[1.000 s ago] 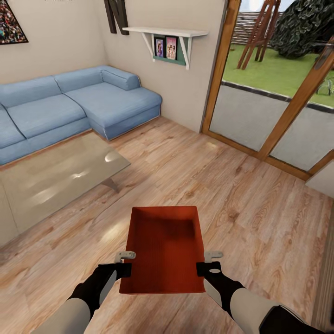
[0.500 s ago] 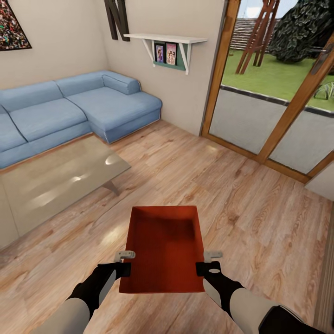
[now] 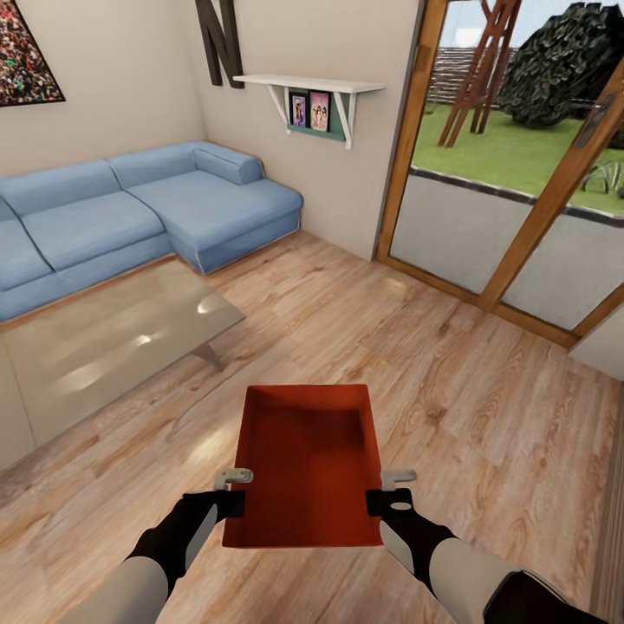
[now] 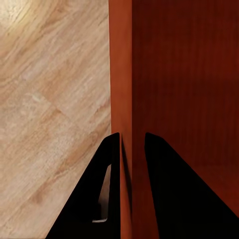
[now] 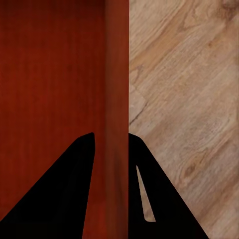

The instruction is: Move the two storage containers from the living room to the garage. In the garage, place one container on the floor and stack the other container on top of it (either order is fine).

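Carrying one storage container (image 3: 308, 468) w/ both arms, above living room wood floor (image 3: 451, 364): left gripper (image 4: 130, 144) and right gripper (image 5: 110, 137) each clamp a side wall. Garage trip, floor placement, 2nd bin, stacking all left, I'd say.

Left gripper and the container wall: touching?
Touching. In the left wrist view the left gripper has its fingers on both sides of the storage container wall, pressed against it.

Blue corner sofa (image 3: 147, 204), glass coffee table (image 3: 104, 342), wall shelf (image 3: 312, 85)
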Tool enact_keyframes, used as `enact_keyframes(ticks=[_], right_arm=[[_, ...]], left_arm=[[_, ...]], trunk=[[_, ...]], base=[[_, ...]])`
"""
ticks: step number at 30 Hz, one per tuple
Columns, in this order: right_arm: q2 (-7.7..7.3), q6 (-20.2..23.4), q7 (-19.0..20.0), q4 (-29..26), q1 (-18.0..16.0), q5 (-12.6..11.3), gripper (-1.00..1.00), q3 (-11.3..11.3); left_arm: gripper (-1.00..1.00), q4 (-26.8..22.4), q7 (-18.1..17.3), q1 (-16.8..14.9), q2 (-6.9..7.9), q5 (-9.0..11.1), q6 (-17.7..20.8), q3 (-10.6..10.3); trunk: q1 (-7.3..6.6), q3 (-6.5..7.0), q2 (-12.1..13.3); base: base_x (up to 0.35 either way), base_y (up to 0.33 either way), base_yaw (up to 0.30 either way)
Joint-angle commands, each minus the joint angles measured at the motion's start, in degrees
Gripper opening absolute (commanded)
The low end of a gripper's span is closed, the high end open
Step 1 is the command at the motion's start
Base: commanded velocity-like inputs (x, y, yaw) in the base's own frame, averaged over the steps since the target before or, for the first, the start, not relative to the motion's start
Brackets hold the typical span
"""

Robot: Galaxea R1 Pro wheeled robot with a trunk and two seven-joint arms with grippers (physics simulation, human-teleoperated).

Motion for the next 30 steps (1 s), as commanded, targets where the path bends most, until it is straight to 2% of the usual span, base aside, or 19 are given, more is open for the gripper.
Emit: enact_keyframes(ticks=[1, 20, 30], right_arm=[[0.05, -1.08, -1.95, -0.09, -0.06, 0.72, -1.0, -1.42], [0.05, -1.54, -1.91, -0.09, -0.06, 0.72, -1.0, -1.42], [0.05, -1.61, -1.91, -0.09, -0.06, 0.72, -1.0, -1.42]], left_arm=[[-1.0, 0.08, 0.18, 0.02, -0.11, -0.07, 0.33, 0.42], [-1.0, 0.09, 0.18, 0.02, -0.11, -0.07, 0.33, 0.42], [-1.0, 0.09, 0.16, 0.02, -0.11, -0.07, 0.31, 0.42]], trunk=[[0.01, 0.04, -0.05], [0.01, 1.66, -0.05], [0.01, 2.03, -0.05]], base=[[0.0, 0.0, 0.0], [0.0, 0.0, 0.0], [0.0, 0.0, 0.0]])
